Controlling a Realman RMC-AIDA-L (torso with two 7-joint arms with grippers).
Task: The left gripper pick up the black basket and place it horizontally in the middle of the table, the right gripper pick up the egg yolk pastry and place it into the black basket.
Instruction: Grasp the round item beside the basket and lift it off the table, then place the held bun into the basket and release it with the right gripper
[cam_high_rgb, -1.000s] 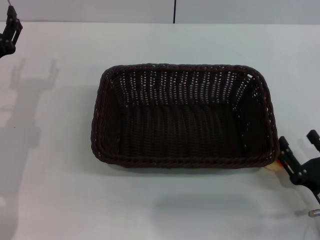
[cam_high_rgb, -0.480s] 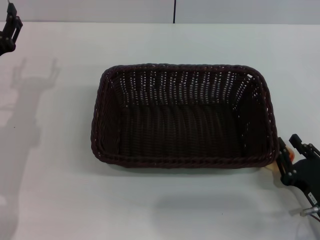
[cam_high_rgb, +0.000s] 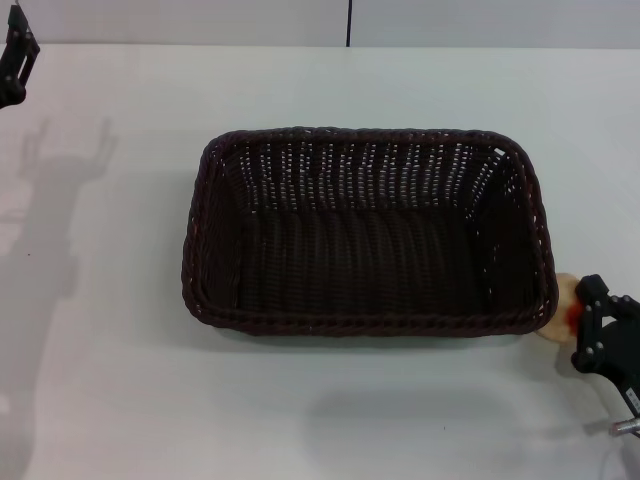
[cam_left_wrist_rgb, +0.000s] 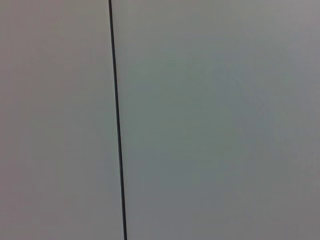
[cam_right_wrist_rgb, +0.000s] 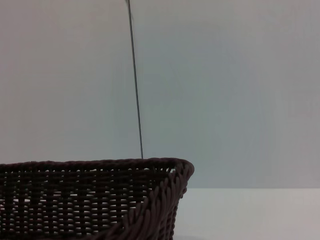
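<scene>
One black basket (cam_high_rgb: 365, 232) on the one white table (cam_high_rgb: 120, 350); one egg yolk pastry (cam_high_rgb: 562, 308) right against the right gripper (cam_high_rgb: 600, 335), on its basket side; two grippers in all, the left gripper (cam_high_rgb: 15, 60) far off at the table's edge

Behind the work surface we see a pale grey wall (cam_high_rgb: 500, 22), split by a thin dark vertical seam (cam_high_rgb: 349, 22) that meets the far edge near the middle. The same wall (cam_left_wrist_rgb: 215, 120) fills the left wrist view, its seam (cam_left_wrist_rgb: 116, 120) running nearly the full height. In the right wrist view we find that seam (cam_right_wrist_rgb: 135, 80) again.
</scene>
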